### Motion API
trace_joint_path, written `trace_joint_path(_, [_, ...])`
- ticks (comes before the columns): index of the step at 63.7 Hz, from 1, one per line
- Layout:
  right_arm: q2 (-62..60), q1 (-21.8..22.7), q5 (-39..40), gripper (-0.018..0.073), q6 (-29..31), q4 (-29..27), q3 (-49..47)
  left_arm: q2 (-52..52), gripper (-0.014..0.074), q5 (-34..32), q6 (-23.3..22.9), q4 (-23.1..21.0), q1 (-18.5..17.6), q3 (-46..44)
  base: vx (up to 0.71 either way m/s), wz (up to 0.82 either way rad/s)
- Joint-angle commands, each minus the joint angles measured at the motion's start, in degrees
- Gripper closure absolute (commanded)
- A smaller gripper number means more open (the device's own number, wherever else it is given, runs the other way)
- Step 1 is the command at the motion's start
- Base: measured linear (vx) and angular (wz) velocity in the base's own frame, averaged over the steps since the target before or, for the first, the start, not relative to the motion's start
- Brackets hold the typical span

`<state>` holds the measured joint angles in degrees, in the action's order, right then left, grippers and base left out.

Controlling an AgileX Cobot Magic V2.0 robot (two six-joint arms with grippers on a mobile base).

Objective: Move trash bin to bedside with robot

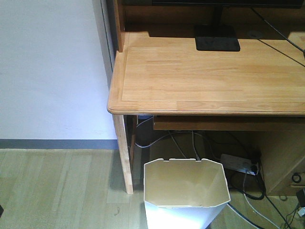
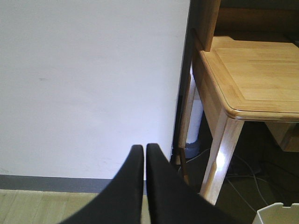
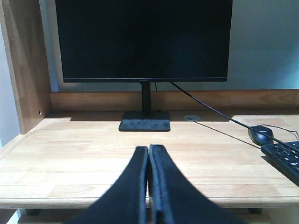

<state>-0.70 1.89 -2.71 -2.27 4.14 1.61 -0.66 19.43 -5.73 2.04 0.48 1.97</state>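
The white trash bin (image 1: 186, 193) stands on the wood floor in front of the desk, by its left leg, rim up and cream inside; its near body runs off the bottom edge. A corner of its rim (image 2: 279, 213) shows at the lower right of the left wrist view. My left gripper (image 2: 145, 148) is shut, empty, raised and facing the white wall, left of the bin. My right gripper (image 3: 148, 149) is shut, empty, and hovers level with the desk's front edge. The bedside is out of view. The tip of my left gripper just shows at the lower left edge of the front view.
The light wooden desk (image 1: 209, 71) carries a black monitor (image 3: 144, 39) on a stand, a mouse (image 3: 260, 134) and a keyboard (image 3: 284, 158). A power strip (image 1: 238, 163) and tangled cables lie under it. A white wall (image 1: 47, 67) with grey skirting is left.
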Motion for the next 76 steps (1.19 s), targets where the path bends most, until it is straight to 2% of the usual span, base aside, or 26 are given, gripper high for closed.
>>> trace_joint_path(1, [-0.6, 0.3, 4.2, 0.0568, 0.4, 0.5, 0.4, 1.0, 0.0603, -4.2, -0.2, -0.1, 0.0, 0.2, 0.0, 0.0])
trace_joint_path(55, [-0.6, 0.3, 4.5, 0.0568, 0.5, 0.6, 0.4, 1.0, 0.0603, -4.2, -0.2, -0.1, 0.0, 0.2, 0.0, 0.0])
trace_joint_path(67, [-0.6, 0.3, 12.1, 0.0568, 0.6, 0.8, 0.4, 1.0, 0.0603, -4.2, -0.2, -0.1, 0.0, 0.2, 0.0, 0.0])
trace_joint_path(76, [-0.6, 0.3, 21.9, 0.0568, 1.1, 0.0, 0.3, 1.0, 0.0603, -4.2, -0.2, -0.1, 0.0, 0.2, 0.0, 0.0])
